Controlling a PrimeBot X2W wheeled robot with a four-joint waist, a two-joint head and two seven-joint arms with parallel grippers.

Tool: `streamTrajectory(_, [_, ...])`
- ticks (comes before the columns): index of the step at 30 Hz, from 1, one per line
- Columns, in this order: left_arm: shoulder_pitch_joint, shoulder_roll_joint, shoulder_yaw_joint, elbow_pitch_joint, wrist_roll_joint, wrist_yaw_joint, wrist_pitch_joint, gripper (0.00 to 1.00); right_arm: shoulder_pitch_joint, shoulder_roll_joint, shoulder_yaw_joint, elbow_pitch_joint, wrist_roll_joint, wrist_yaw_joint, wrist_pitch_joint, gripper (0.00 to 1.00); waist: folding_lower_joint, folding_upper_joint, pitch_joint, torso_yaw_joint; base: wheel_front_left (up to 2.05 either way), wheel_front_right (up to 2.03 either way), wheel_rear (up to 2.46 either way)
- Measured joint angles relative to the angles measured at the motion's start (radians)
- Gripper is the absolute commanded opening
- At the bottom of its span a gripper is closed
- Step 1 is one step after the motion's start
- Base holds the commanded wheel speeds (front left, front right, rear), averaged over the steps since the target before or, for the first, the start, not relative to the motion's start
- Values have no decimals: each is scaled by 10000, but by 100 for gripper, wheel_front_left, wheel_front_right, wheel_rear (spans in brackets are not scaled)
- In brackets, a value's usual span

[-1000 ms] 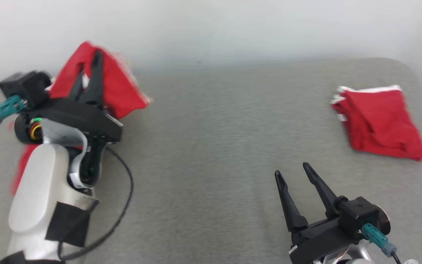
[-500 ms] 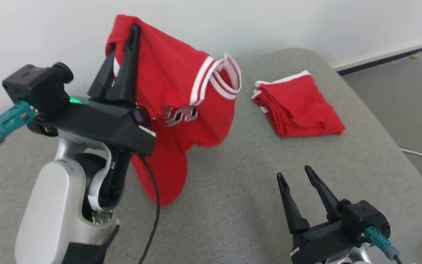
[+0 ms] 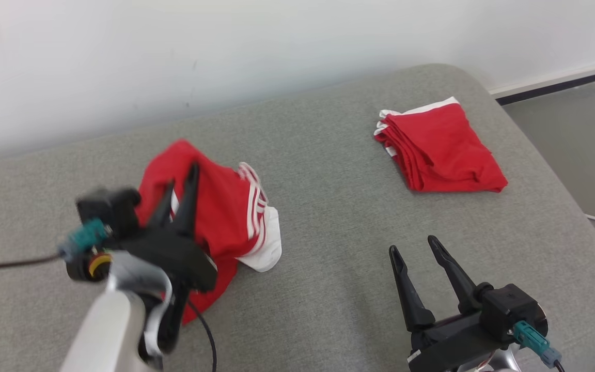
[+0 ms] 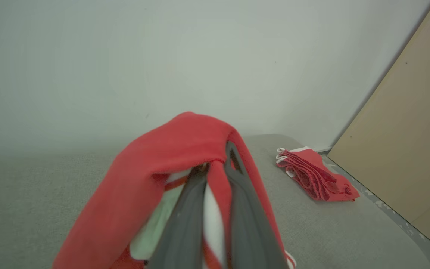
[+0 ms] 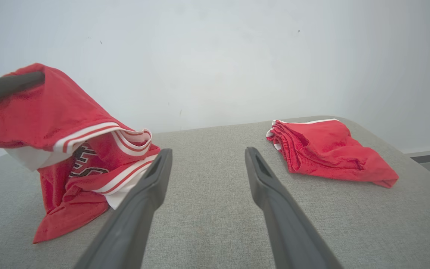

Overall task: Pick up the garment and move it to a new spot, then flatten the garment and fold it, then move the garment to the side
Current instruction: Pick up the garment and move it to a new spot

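The garment (image 3: 222,206) is a red jersey with white stripes, bunched at the left of the grey padded surface (image 3: 339,217). My left gripper (image 3: 182,175) is shut on its upper fold and holds that part up, while the lower part rests on the surface. In the left wrist view the garment (image 4: 151,168) drapes over both fingers, with cloth pinched between them at the left gripper (image 4: 218,160). From the right wrist view the garment (image 5: 62,123) hangs from a left finger (image 5: 9,84). My right gripper (image 3: 412,245) stands open over the front right, holding nothing; its spread fingers frame the right gripper (image 5: 208,151).
A second red garment, folded (image 3: 439,147), lies at the back right of the surface and shows as the folded garment (image 5: 330,149) and the folded garment (image 4: 312,175). A white wall runs behind. The surface's rounded right edge drops to the floor (image 3: 576,139). A beige board (image 4: 416,130) stands at the right.
The head camera has shifted. My left gripper has come down with the garment, whose lower part now lies on the surface. The right gripper has stayed open and moved a little with the robot.
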Motion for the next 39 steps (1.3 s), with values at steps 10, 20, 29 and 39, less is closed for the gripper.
streamTrajectory(10, [795, -508, -387, 3043, -102, -596, -1728, 100, -140, 2, 100, 203, 61, 0, -58, 100, 0, 0, 33, 338, 0, 0, 0])
streamTrajectory(20, [1802, -272, -447, 2334, 612, -742, -3701, 100, 86, 2, -161, 257, 73, 0, -100, 100, 0, 0, -231, 794, 0, 0, 0])
streamTrajectory(29, [4056, -230, 1018, -142, 1613, -596, -3847, 100, 318, 4, -763, 368, 6, 0, -244, 100, -1, 0, -488, 1687, 0, 0, 0])
streamTrajectory(39, [5538, -422, 2040, -1195, 1870, -1149, -3847, 100, 599, 4, -1605, 867, -111, 0, -855, 100, -1, -1, -833, 2665, 0, 0, 0])
